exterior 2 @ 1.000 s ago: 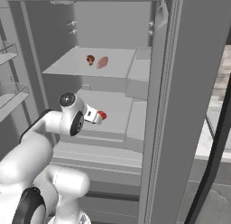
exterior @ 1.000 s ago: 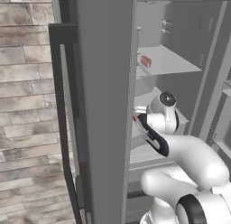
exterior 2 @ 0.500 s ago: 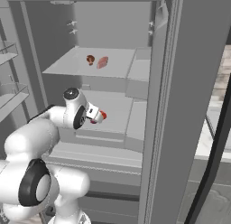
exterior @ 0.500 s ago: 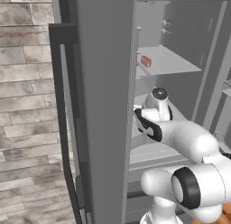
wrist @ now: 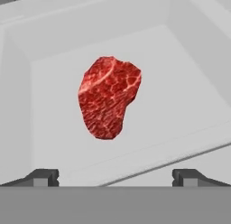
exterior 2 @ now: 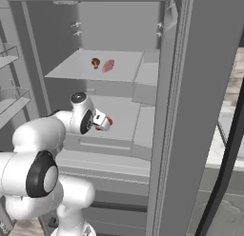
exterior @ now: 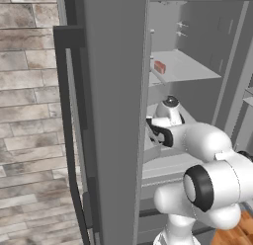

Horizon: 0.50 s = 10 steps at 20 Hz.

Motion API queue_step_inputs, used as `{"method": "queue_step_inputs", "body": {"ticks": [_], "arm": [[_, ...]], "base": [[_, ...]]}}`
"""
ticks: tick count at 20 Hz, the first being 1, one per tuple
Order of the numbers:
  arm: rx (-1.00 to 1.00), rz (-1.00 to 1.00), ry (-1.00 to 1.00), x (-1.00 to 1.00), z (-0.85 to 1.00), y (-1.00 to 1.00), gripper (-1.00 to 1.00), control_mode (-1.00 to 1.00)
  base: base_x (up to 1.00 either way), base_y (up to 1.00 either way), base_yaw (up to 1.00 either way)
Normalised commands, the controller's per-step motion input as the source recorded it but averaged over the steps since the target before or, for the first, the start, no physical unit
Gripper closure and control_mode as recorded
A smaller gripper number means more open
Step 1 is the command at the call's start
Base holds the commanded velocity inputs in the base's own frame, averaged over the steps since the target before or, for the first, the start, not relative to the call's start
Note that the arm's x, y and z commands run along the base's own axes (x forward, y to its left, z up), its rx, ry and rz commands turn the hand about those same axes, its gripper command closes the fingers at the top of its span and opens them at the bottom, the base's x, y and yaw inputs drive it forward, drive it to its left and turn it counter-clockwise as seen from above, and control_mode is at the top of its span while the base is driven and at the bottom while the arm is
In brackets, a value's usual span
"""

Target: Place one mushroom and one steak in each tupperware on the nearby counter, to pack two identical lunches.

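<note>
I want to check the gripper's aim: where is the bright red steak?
The red steak lies flat on the fridge's lower shelf, centred in the hand view just beyond the open gripper.

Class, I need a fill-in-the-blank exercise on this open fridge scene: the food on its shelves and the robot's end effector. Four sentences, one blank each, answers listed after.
1. The steak below the end effector is bright ____.
2. The end effector's jaws stand ____, holding nothing.
3. On the upper shelf, a mushroom lies beside a paler ____ steak.
4. The fridge's door stands ____.

Missing words: red; open; pink; open
</note>
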Motion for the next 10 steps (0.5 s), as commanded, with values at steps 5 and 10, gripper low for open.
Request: {"method": "queue_step_inputs", "body": {"ticks": [5,10], "arm": [[0.0,-0.01,0.0,0.12,-0.23,0.0,-1.0,-1.0],[0.0,0.0,0.0,0.32,-0.16,0.01,-1.0,-1.0]], "base": [[0.0,0.0,0.0],[0.0,0.0,0.0]]}}
